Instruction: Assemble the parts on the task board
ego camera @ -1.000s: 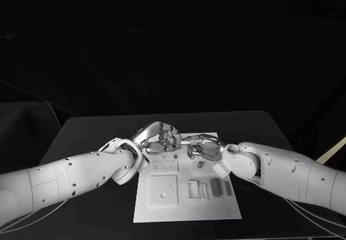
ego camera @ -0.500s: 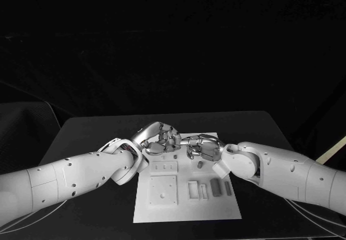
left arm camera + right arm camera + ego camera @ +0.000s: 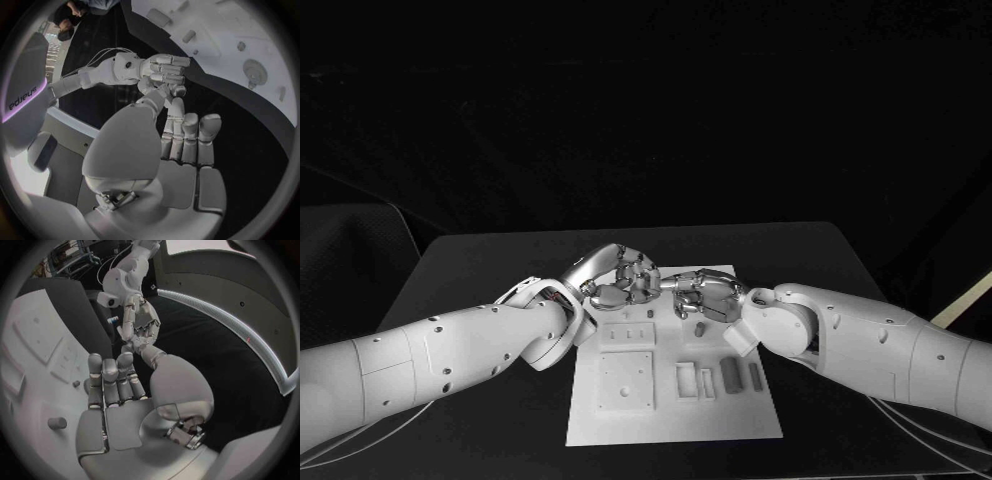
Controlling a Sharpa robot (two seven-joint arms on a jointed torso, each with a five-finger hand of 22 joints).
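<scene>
Nearest me on the task board (image 3: 672, 425) I see a raised square plate (image 3: 626, 380) toward my left arm's side and two grey bar-shaped parts (image 3: 731, 373) lying beside a small frame toward my right arm's side. I judge these parts light, stiff and smooth, so they could skid on the board; I would pinch a bar across its narrow sides near the middle. Further up the board, a few small pegs (image 3: 633, 332) stand in a row, close under the hands. My left hand (image 3: 616, 277) hovers over the board's far left edge with its fingers curled in; I cannot tell whether anything sits between them. My right hand (image 3: 705, 298) hangs just beside it over the far part of the board, fingers also curled inward, thumb toward the left hand, and I cannot tell what, if anything, it has. The two hands nearly touch, so room between them is tight. The black table (image 3: 488, 250) offers open space on both sides of the board and beyond its far edge.
</scene>
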